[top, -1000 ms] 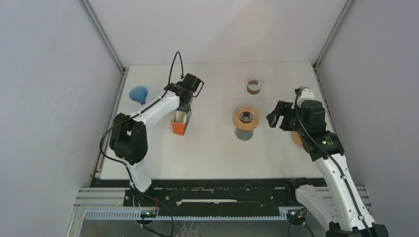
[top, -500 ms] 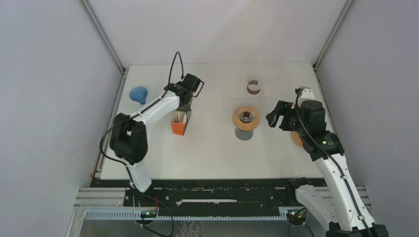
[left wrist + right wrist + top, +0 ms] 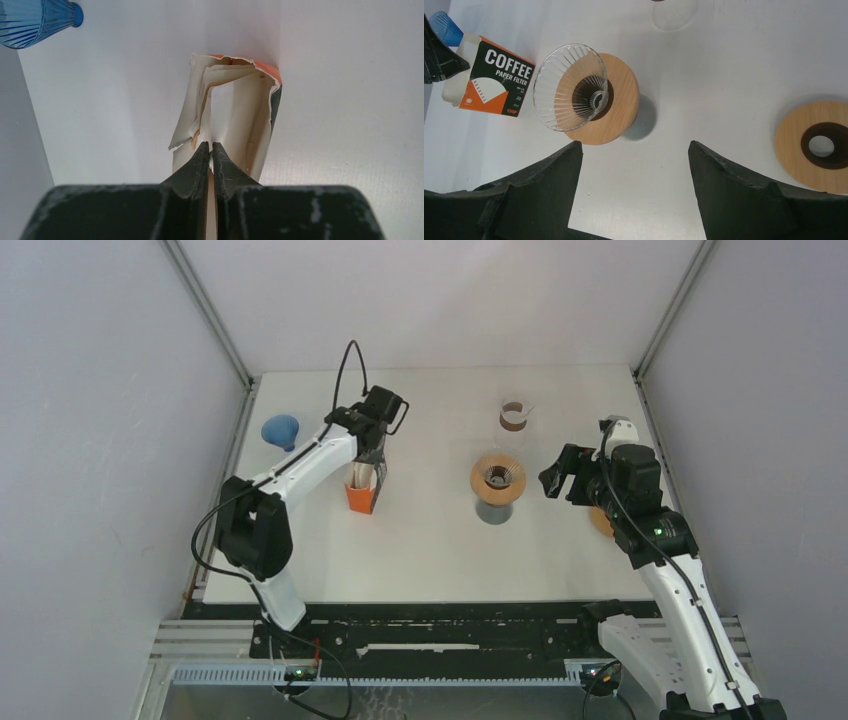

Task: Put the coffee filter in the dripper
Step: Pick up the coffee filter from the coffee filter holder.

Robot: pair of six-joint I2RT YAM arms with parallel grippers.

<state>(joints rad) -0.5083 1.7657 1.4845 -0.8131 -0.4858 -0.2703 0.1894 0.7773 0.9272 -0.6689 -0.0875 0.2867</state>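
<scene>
Left gripper (image 3: 210,150) is down in the mouth of the box (image 3: 362,498), and its jaws are pinched almost together on the top edge of 1 filter (image 3: 225,115), with only a sliver of paper between them. That filter stands on edge inside the torn-open box, its long axis running down into the carton and in line with the jaws, so by my read the way out is straight back up along that axis before any sideways travel. The dripper (image 3: 571,87) sits on its wooden collar mid-table, well apart from the box and off to the left arm's right side, mouth up and bare, no paper in it yet. Right gripper (image 3: 634,150) hangs just beside the dripper with jaws wide and nothing between them; it is the nearer arm to the dripper by a long way, but the left has the paper. Whether only 1 sheet is caught or a neighbour with it, I cannot tell from the wrist view. Task looks early: grip made, lift and carry not yet done.
</scene>
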